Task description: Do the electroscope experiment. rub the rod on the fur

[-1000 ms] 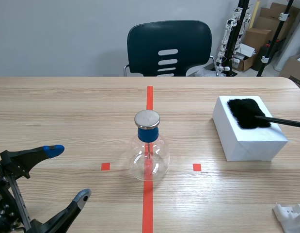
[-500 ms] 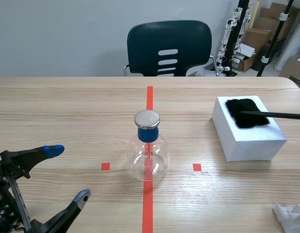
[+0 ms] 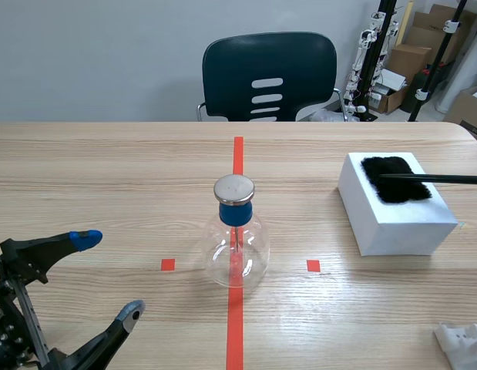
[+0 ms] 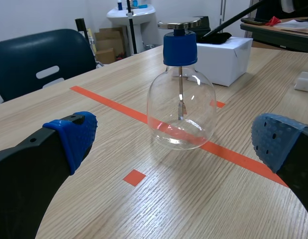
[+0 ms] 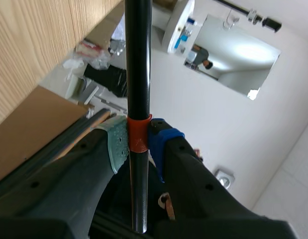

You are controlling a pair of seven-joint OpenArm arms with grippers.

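A thin black rod [image 3: 431, 178] comes in from the right edge, and its tip lies on the black fur [image 3: 395, 179] on top of a white box [image 3: 396, 222]. My right gripper [image 5: 138, 142] is shut on the rod [image 5: 138, 74] at its orange band; it is out of sight in the scene view. The glass electroscope flask [image 3: 236, 235], with a blue neck and a metal cap, stands on the centre tape line. My left gripper [image 3: 109, 275] rests open at the near left. In the left wrist view the flask [image 4: 181, 99] stands ahead of its open fingers [image 4: 71, 137].
A dark chair [image 3: 269, 75] stands behind the far table edge. A white crumpled object [image 3: 461, 343] lies at the near right corner. Stands and cardboard boxes [image 3: 411, 58] fill the back right. Bare wood lies between the flask and the box.
The rod's tip has slid leftward across the fur and the rod now lies more level. The left arm has not moved.
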